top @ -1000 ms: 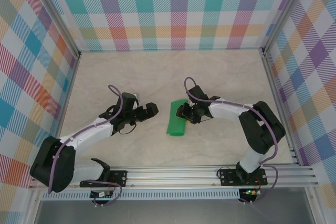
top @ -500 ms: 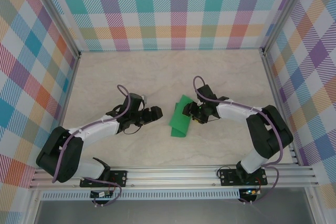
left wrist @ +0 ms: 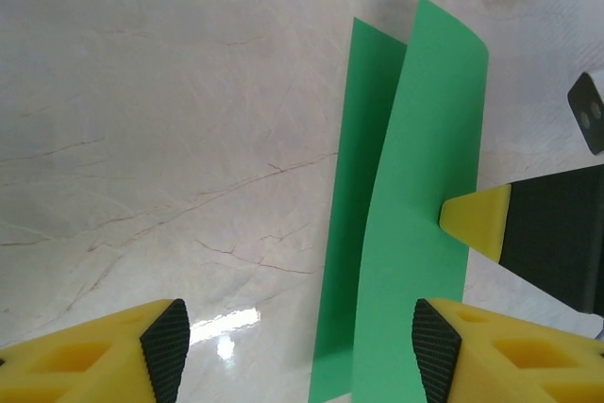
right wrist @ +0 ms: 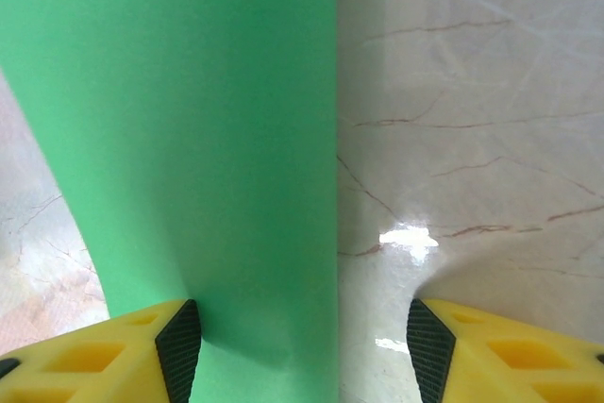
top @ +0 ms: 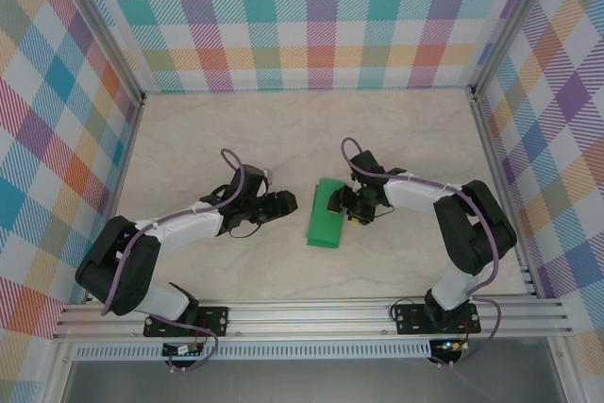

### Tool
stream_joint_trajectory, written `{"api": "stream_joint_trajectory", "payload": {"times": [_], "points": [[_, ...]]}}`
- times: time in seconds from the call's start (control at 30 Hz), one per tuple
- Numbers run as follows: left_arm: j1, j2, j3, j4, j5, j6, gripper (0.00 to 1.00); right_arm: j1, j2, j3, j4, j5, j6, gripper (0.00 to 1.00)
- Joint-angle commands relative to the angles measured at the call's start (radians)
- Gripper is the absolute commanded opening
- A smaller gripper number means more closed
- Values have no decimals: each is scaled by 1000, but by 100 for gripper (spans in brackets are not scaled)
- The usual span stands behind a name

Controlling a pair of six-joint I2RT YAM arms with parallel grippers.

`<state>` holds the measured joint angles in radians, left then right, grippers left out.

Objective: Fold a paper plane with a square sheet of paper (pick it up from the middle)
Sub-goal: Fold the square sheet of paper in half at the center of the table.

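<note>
The square sheet of paper [top: 326, 215] is green and folded in half into a narrow strip lying on the marble table. In the left wrist view the paper [left wrist: 415, 233] shows two layers, the upper flap bowed up off the lower one. My left gripper [top: 289, 203] is just left of it, open [left wrist: 302, 351]. My right gripper [top: 338, 205] is at the strip's right side, open [right wrist: 305, 351]. Its left pad [right wrist: 181, 346] rests against the paper [right wrist: 189, 120], and its yellow fingertip [left wrist: 477, 219] touches the top flap.
Bare marble table [top: 236, 139] stretches left of and behind the paper. Checked walls with aluminium posts [top: 477, 92] enclose the cell. An aluminium rail [top: 311, 313] runs along the near edge by the arm bases.
My left gripper has moved right, up to the paper, and its jaws have narrowed. The right gripper's jaws have widened a little. The strip has turned straighter and shifted slightly right.
</note>
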<state>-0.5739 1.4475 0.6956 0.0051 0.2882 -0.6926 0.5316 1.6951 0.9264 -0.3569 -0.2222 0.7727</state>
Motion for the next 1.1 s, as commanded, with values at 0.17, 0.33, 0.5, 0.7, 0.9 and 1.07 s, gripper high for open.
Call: {"api": "stream_joint_trajectory", "payload": {"times": [0.17,0.33,0.5,0.7,0.9,1.07], "points": [[-36,57,65,28,21,-16,61,8,51,45,-85,3,-43,64],[-45,129,93,79,68,-49,57,9,16,17,-39,-23,-42,64],[-55,197,111,136,122,-94,63,-1,-71,-36,31,-53,-7,67],[-73,276,131,243,201,-141,66,-29,-110,-75,67,-88,9,68],[-96,318,148,330,248,-177,52,-49,-115,-96,85,-101,20,68],[-102,336,148,400,293,-198,31,-62,-117,-107,94,-98,32,68]]}}
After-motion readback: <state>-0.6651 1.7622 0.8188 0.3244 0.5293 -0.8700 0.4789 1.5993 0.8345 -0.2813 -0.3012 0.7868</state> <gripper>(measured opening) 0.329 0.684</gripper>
